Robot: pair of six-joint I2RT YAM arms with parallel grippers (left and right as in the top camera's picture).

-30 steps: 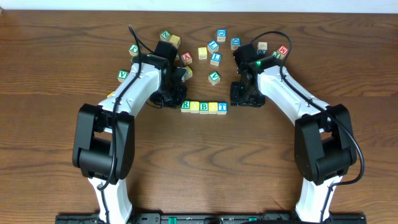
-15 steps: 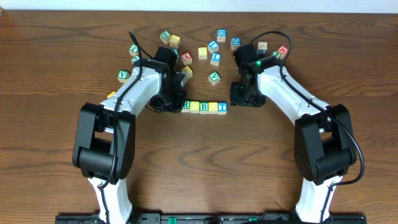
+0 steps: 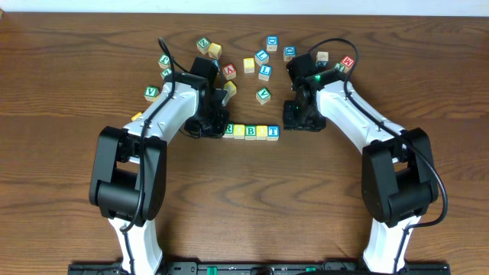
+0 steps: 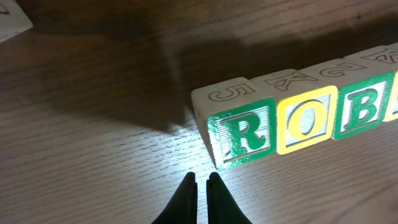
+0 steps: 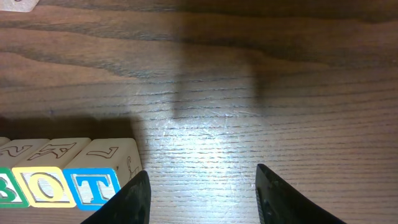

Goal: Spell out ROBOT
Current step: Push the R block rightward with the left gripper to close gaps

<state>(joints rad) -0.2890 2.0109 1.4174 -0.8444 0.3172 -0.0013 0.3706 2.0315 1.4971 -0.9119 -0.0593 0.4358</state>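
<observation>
ROBOT row spelled, one gripper at each end.
Small wooden cubes green R [image 4: 239, 134], yellow O [image 4: 306, 119], green B [image 4: 360, 112], second yellow O [image 5: 45, 185] and blue T [image 5: 94, 186] touch in a line. At R's 9 o'clock the left gripper [image 4: 199, 177] is pinched together and empty; at T's 3 o'clock the right gripper [image 5: 202, 173] is half spread and empty. Both wrists angle down.
</observation>
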